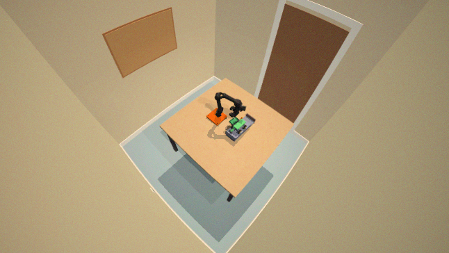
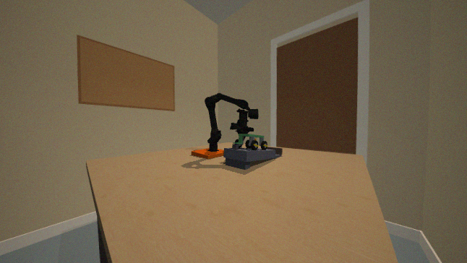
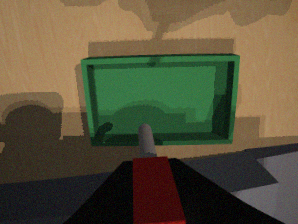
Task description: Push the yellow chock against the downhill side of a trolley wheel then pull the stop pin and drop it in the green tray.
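From where I stand, I can't read any lettering, label, brand, number or sign on anything here, though the view is dim and grainy enough that some tiny marking might escape me.
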